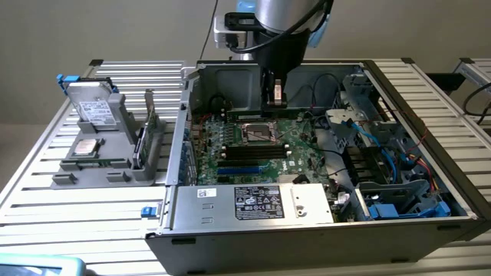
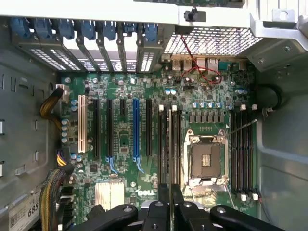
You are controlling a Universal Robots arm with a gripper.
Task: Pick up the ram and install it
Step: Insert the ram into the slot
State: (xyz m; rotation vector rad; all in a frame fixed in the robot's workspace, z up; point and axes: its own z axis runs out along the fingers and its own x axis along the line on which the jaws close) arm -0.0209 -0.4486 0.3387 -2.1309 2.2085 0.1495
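Observation:
My gripper [image 1: 275, 105] reaches down into the open computer case [image 1: 307, 241], over the far side of the green motherboard [image 1: 230, 141]. It is shut on the ram [image 1: 249, 113], a thin dark green stick held level just behind the processor socket [image 1: 259, 132]. In the wrist view the ram [image 2: 169, 144] shows edge-on, running out from between the black fingers [image 2: 159, 211] of the gripper [image 2: 171, 192], in line with the black memory slots beside the socket [image 2: 207, 159]. A second bank of memory slots [image 2: 242, 149] lies on the socket's other side.
A power supply [image 1: 253, 204] fills the case's near side; blue and black cables [image 1: 383, 155] crowd the exterior view's right. On the exterior view's left, a grey stand [image 1: 69, 172] holds a hard drive [image 1: 96, 109], a silver processor chip [image 1: 84, 147] and an upright card [image 1: 149, 132].

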